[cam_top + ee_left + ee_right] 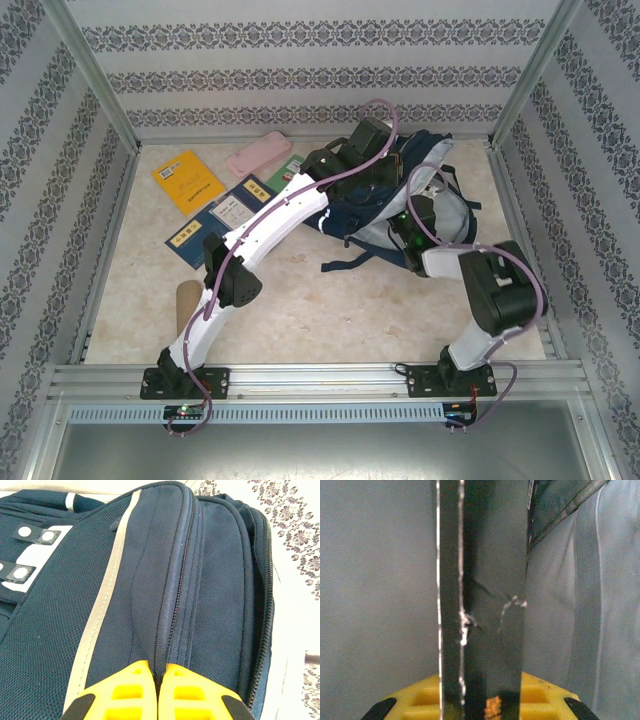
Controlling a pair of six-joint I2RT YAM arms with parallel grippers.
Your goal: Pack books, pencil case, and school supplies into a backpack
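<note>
Nearest me, at 8 o'clock on the table (320, 310), a tan piece (187, 298) lies alone. My right claw (480, 700) is clamped narrowly on a black book (485, 580), which stands edge-on against pale lining. The backpack (430, 155) lies at 1 o'clock. My left claw (159, 675) is pinched tight on a fold of it. At 11 o'clock lie a yellow book (187, 180), navy books (232, 207), a green book (290, 172) and, farthest, the pink pencil case (258, 153).

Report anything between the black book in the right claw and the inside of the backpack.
Nothing visible blocks it. The black book, gripped by the right claw, stands edge-on inside the backpack, bare grey lining on both sides. The left claw pinches the outer fabric by a zipper.
</note>
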